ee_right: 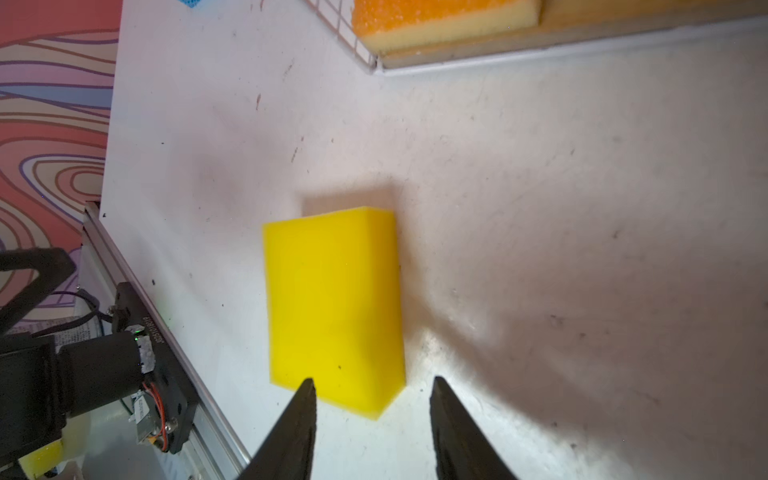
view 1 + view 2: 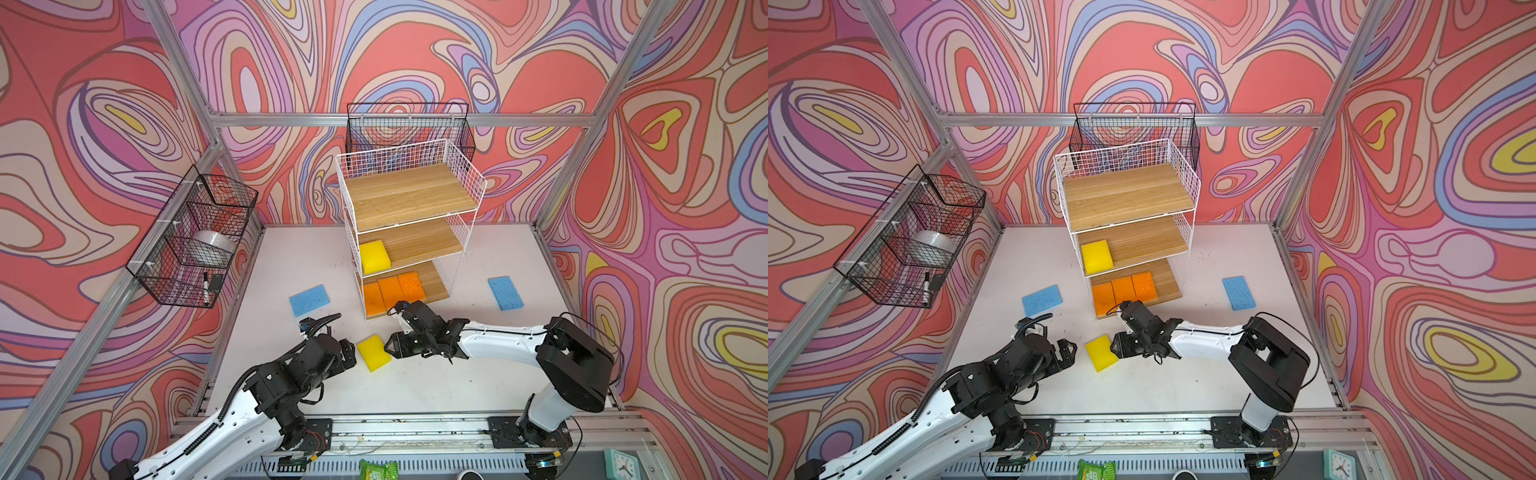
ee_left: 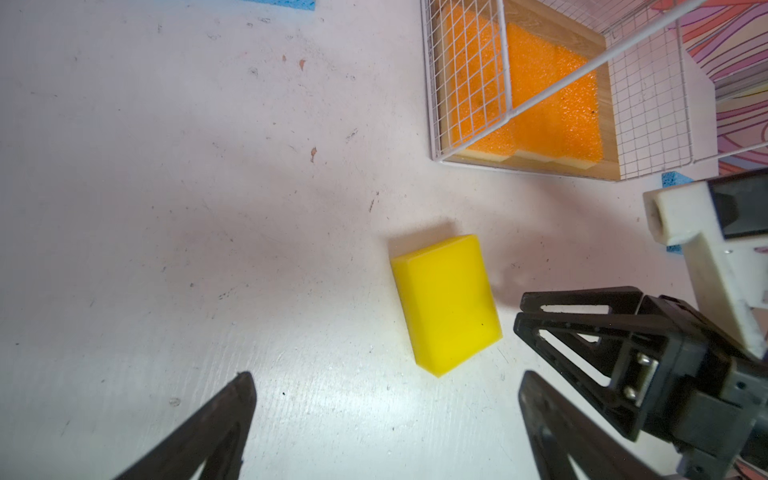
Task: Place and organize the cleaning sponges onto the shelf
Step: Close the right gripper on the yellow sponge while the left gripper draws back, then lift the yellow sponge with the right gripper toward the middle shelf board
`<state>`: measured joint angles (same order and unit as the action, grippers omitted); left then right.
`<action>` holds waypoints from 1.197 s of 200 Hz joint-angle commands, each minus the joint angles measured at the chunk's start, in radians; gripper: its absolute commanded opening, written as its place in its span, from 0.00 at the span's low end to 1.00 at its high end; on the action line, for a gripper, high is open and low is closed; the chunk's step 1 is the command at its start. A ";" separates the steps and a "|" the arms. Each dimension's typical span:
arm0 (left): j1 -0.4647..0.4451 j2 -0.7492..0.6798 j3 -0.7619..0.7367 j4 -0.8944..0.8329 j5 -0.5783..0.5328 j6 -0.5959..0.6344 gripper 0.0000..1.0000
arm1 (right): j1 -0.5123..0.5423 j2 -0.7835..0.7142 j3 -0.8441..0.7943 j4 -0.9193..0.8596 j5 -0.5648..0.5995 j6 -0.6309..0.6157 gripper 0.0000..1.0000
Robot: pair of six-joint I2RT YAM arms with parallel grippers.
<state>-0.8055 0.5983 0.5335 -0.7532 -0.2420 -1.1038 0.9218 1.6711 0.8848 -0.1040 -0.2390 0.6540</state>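
Near edge: left claw [image 2: 349, 353] low over the table [image 2: 436, 374], jaws spread wide, nothing between them. In its wrist view both fingers [image 3: 245, 386] frame bare tabletop, with a yellow sponge [image 3: 446, 301] just ahead of them.

That yellow sponge [image 2: 374, 352] lies flat on the table, between the two claws, skewed to the table edge.

Right claw [image 2: 388, 347] reaches in from the right side, tips at the sponge's near end. In the right wrist view, right claw [image 1: 372, 380] has its jaws part-way apart. One fingertip [image 1: 307, 386] overlaps the sponge's top face and the other sits just off its side. No clamp on the sponge seen; it rests on the table.

Mid-table: one blue sponge [image 2: 309, 300] flat, left of the shelf foot. The other blue sponge [image 2: 505, 293] lies flat, well to the right of the shelf.

Further back: shelf [image 2: 411, 195] stands upright at table centre. Bottom board holds three orange sponges [image 2: 390, 293] side by side, touching, orange face up, toward the left end. Middle board holds a second yellow sponge [image 2: 374, 257] at its left front corner.

Far: black wire baskets, one [image 2: 409, 124] on the back wall behind the shelf top, one [image 2: 195, 237] on the left wall.
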 commanded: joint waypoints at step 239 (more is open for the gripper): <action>0.036 -0.041 -0.031 -0.071 0.002 0.029 1.00 | 0.024 -0.128 0.013 -0.096 0.060 0.008 0.00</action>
<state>-0.7769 0.5339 0.4698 -0.7856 -0.2214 -1.0954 0.9394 1.6234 0.8871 -0.1287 -0.2344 0.6983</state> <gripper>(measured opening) 0.998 0.059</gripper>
